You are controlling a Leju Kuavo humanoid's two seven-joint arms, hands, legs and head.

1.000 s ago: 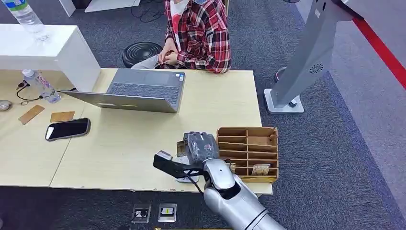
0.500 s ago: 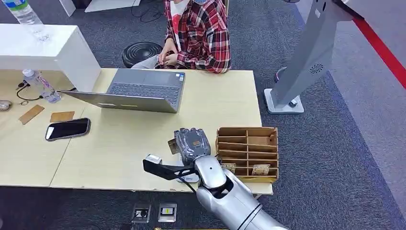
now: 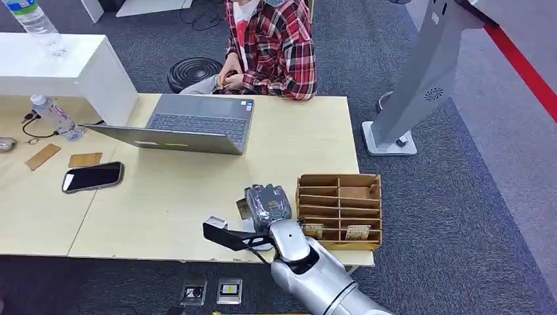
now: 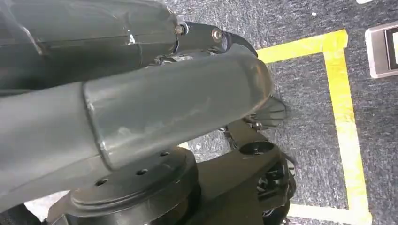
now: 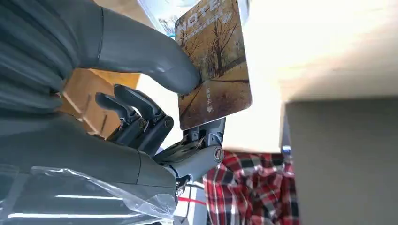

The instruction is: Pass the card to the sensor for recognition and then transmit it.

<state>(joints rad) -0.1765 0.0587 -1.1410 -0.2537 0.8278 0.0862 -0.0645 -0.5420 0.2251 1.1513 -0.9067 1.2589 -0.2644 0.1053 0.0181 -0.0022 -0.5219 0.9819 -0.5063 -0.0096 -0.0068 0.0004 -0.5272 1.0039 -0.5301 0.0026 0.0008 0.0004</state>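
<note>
Right hand (image 3: pixel 266 205) pinches card (image 5: pixel 213 65) between thumb and fingers above table (image 3: pixel 164 197), just left of box (image 3: pixel 339 207); thin, stiff and light, it looks best held by its edge; left hand's fingers cannot be told

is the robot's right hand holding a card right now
Yes, in the right wrist view the right hand pinches a card printed with an autumn tree scene between its thumb and fingers.
</note>
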